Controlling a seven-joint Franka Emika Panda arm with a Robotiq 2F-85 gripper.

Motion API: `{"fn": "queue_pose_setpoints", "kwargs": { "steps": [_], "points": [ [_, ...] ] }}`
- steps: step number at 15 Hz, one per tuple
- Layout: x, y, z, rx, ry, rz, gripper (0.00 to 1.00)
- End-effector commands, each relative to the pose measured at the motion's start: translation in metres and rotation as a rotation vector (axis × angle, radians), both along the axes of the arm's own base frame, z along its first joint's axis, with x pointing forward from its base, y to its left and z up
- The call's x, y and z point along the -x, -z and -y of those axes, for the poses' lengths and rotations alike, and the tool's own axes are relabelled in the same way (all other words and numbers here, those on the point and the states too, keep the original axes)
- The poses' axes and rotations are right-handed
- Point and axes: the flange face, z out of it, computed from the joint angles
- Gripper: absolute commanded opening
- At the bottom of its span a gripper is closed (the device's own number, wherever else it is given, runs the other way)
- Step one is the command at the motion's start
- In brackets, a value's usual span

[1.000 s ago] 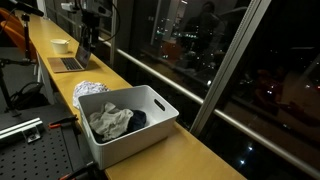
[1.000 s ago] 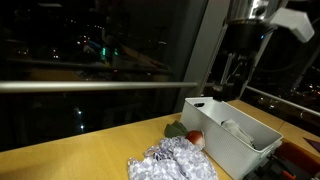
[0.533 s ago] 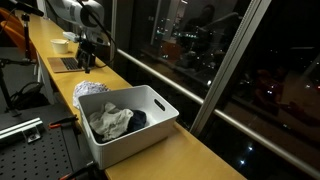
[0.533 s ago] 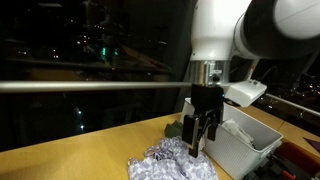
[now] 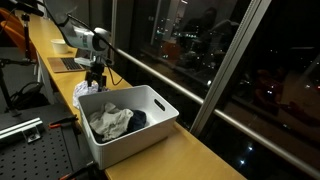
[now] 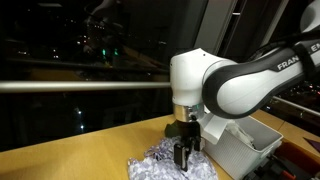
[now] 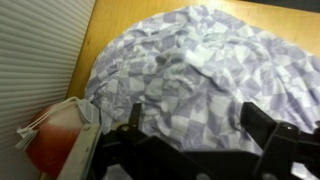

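A crumpled cloth with a pale blue and white check (image 7: pixel 190 70) lies on the wooden counter (image 6: pixel 70 160) beside a white plastic bin (image 5: pixel 150 105). It shows in both exterior views (image 5: pixel 88 89) (image 6: pixel 160 163). My gripper (image 7: pixel 195 120) hangs just above the cloth with its two black fingers spread apart and nothing between them; it also shows in both exterior views (image 6: pixel 186 152) (image 5: pixel 96 80). A red and white item (image 7: pixel 55 140) lies at the cloth's edge next to the bin. The bin holds a pale crumpled cloth (image 5: pixel 110 122) and a dark one (image 5: pixel 137 117).
A window wall with a metal rail (image 6: pixel 90 85) runs along the counter's far side. A laptop (image 5: pixel 66 63) sits farther along the counter. An optical breadboard (image 5: pixel 35 150) lies on the counter's near side. A green item (image 6: pixel 174 128) sits behind the cloth.
The arm has come almost straight down, so the gripper now hangs right over the checked cloth.
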Motion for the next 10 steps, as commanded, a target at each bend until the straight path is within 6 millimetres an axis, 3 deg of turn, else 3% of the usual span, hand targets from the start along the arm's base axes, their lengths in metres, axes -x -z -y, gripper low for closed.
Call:
{"fn": "queue_pose_setpoints", "kwargs": {
  "steps": [1, 6, 7, 8, 10],
  "points": [
    [-0.028, 0.022, -0.001, 0.011, -0.052, 0.019, 1.0],
    [-0.066, 0.055, 0.028, 0.005, -0.025, -0.014, 1.0],
    [-0.07, 0.059, 0.032, 0.003, -0.016, -0.021, 0.9],
    [-0.072, 0.061, 0.035, -0.001, -0.01, -0.028, 0.74],
    [-0.073, 0.054, 0.036, -0.004, 0.001, -0.032, 0.58]
  ]
}}
